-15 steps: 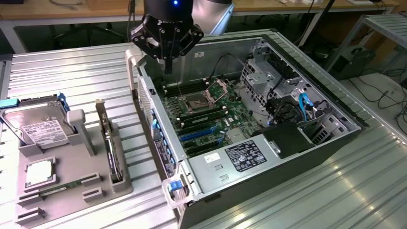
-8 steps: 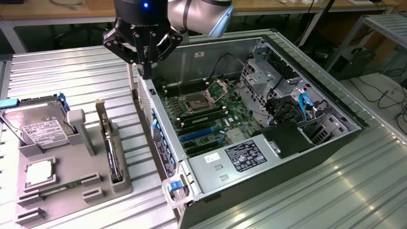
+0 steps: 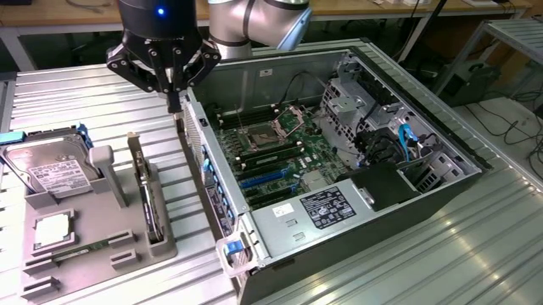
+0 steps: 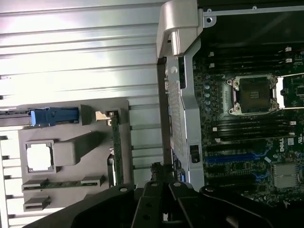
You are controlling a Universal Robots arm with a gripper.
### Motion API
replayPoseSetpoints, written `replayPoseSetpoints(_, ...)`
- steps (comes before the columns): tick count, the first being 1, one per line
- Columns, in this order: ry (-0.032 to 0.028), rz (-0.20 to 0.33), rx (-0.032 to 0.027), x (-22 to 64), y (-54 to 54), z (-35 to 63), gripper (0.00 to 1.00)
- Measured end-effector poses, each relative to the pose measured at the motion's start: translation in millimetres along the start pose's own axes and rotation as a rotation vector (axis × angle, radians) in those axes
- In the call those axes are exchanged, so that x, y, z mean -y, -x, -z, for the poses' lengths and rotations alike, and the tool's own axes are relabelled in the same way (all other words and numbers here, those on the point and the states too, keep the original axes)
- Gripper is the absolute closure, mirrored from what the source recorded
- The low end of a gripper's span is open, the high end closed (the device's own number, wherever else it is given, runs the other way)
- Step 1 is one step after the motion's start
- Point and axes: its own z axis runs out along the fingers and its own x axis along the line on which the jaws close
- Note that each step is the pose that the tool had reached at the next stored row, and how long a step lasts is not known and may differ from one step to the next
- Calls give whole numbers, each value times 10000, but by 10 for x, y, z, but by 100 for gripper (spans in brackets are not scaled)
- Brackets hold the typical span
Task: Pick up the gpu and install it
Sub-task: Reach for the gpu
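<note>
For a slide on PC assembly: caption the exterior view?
Shut gripper hangs by the open computer case edge; the gpu stands edgewise in its grey holder.

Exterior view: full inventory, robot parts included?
table: one, silver ribbed, under everything
computer case: one, dark, open, the exterior view's right
motherboard: one, green, inside the case
power supply: one, silver, case's near corner
cables: a few, blue, inside the case
holder tray: one, grey, the exterior view's left
hard drive: one, silver, in the tray
processor chip: one, silver, in the tray
memory stick: one, green, in the tray
gpu: one, dark, on edge in the tray slot nearest the case
arm: one, silver-grey, over the case's far edge
tool: one, black, shut and empty, above the case wall facing the tray
</note>
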Motion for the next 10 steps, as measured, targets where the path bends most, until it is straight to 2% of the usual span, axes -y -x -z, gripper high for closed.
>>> replayPoseSetpoints(10,1,0,1,22,-126,4,89)
